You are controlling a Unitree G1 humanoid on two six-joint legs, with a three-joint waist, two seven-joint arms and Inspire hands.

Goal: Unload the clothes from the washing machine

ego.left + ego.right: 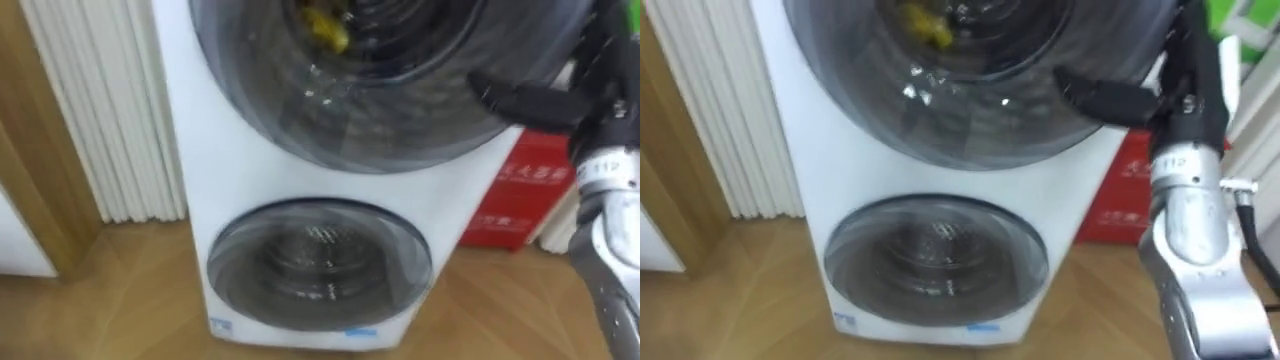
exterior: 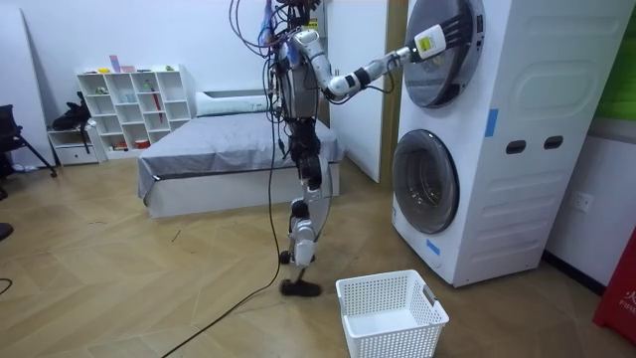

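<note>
Clothes [image 1: 325, 30] show as a yellow piece behind the glass of the upper door [image 1: 400, 120] of the white washing machine [image 1: 230, 180]. Your right hand [image 1: 540, 100] is moving by that door's right edge, fingers stretched straight, grasping nothing. You stand facing the machine, with a white basket [image 2: 393, 340] on the floor nearby.

Bright even light w/ glare on washer door [image 1: 318, 92]
</note>
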